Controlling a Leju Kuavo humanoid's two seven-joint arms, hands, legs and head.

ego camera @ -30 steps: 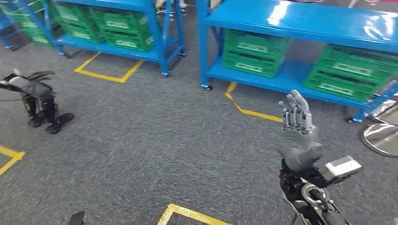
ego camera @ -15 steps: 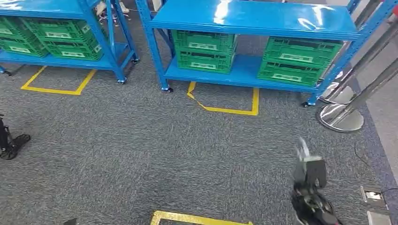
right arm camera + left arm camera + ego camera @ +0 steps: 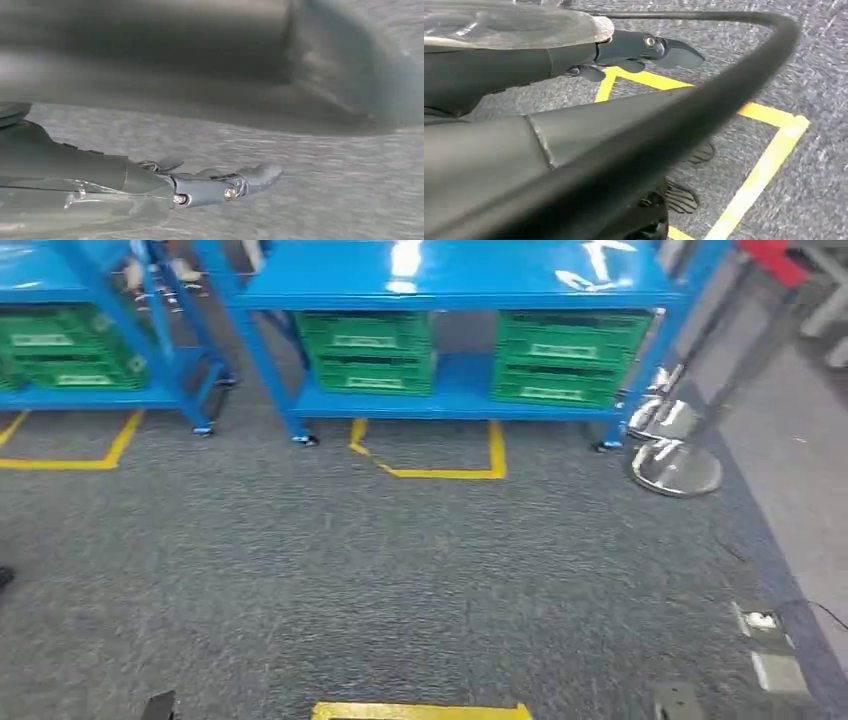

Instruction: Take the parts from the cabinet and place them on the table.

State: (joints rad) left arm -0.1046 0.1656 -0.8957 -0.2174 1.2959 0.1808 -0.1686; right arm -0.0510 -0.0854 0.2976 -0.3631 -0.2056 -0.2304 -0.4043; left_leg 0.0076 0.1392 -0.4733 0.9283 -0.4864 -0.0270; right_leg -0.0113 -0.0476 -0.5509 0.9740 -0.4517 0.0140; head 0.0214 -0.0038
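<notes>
— What's closest to you?

— My left hand (image 3: 574,55), hanging over grey carpet (image 3: 400,550) and yellow floor tape (image 3: 769,165). Its fingers (image 3: 659,47) lie stretched out with nothing in them. My right hand (image 3: 150,187) is also low above the carpet, fingers (image 3: 235,182) extended, holding nothing. That picture is blurred.

— And from the head?

— Carpet first, with a strip of yellow tape at the near edge and floor sockets (image 3: 765,645) off to the right. Farther on, a taped yellow box (image 3: 430,455) just in front of the blue cabinet (image 3: 450,280).

— Where are the parts?

— I can't make out any parts themselves. On the cabinet's lower shelf stand green crates (image 3: 365,352), stacked, one pile on the left and another on the right (image 3: 565,358). A second blue rack (image 3: 60,280) with more green crates stands to the left. Chrome post bases (image 3: 675,465) sit beside the cabinet's right leg.
</notes>
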